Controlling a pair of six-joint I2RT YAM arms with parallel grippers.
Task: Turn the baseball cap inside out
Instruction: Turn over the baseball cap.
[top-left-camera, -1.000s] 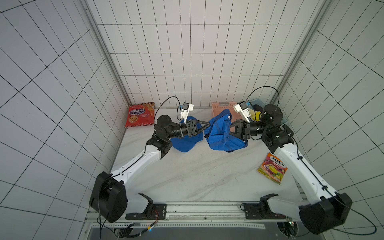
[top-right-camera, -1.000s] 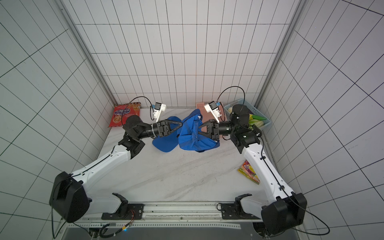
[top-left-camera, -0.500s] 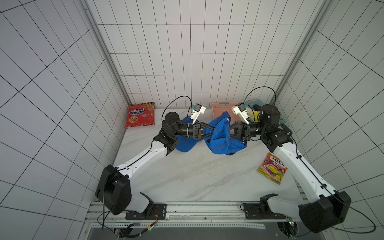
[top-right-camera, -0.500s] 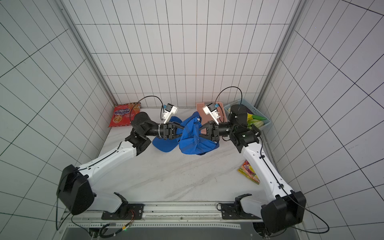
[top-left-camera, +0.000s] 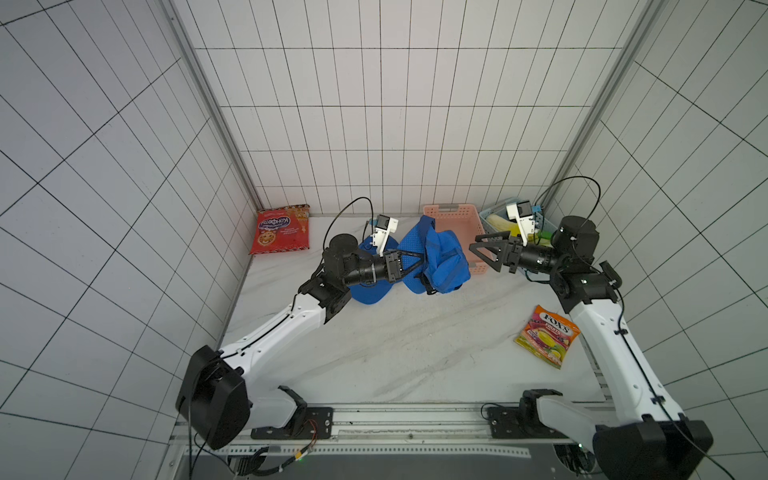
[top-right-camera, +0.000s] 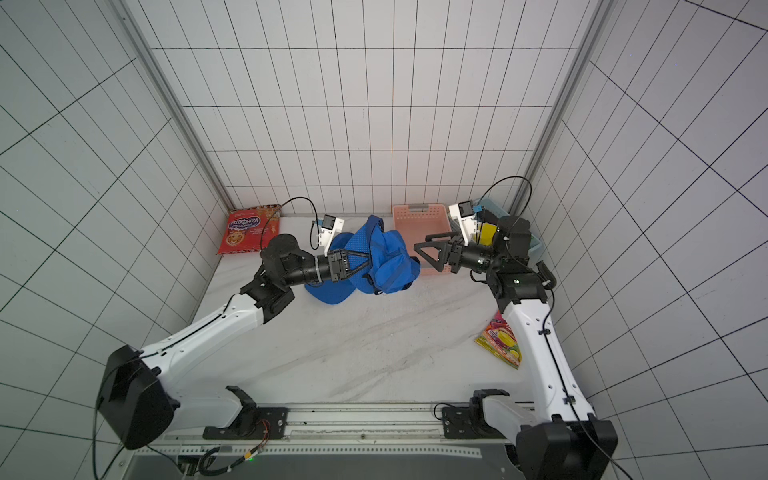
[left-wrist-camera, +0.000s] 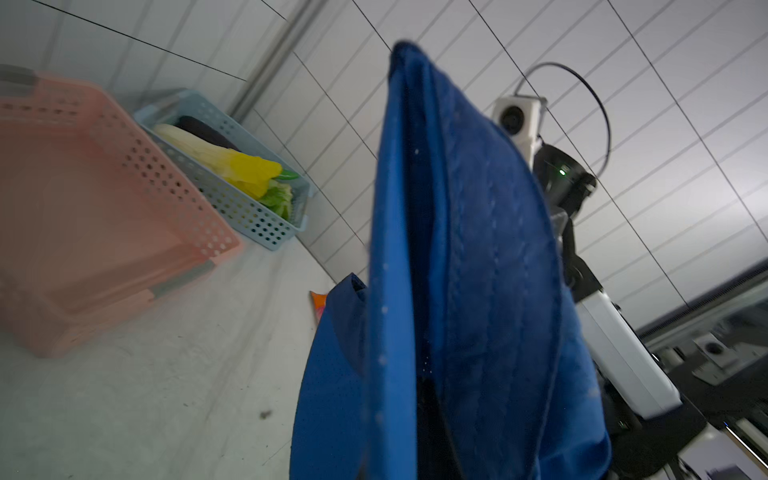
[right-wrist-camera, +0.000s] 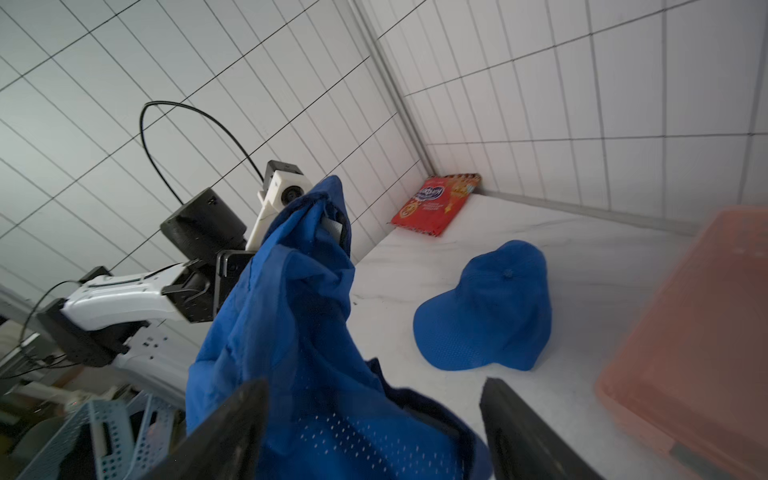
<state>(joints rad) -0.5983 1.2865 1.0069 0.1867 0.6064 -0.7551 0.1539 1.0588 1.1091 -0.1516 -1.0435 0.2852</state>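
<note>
While the left jaws are clamped on the crumpled blue baseball cap (top-left-camera: 442, 259), we have it hanging above the bench (top-left-camera: 395, 345), in front of the pink basket (top-left-camera: 453, 210). Right jaws are spread wide just beside the cap, holding nothing. Second blue cap (right-wrist-camera: 494, 316) lies on the bench by the left arm.

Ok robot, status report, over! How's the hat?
Left gripper shut on cap, held up. Right gripper open, gripping nothing. Second cap lies on table close by.
</note>
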